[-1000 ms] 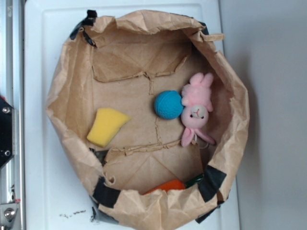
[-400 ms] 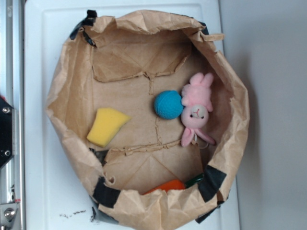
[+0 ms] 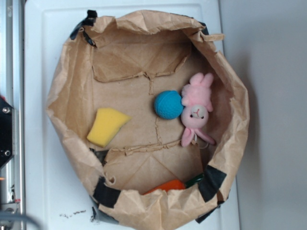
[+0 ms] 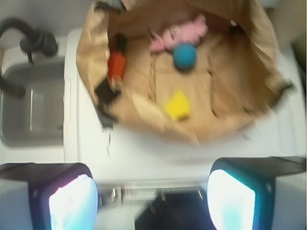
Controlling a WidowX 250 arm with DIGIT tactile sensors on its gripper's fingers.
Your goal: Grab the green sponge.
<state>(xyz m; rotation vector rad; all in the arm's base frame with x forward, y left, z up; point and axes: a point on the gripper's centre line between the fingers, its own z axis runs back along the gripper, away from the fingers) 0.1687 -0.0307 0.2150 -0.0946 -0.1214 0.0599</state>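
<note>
Pretty plain setup: a white counter (image 3: 43,57) with rounded corners takes up most of the exterior view, and there's a pale grey surface (image 3: 273,96) running down its right side. Along the left edge sits a metal rail (image 3: 12,72). Some dark specks (image 3: 72,214) are scattered on the white near the bottom. The wrist view is blurry, but you can make out a grey sink (image 4: 31,105) on the left with a black curved faucet (image 4: 29,40) over it. Lighting is soft and even, no hard shadows.
</note>
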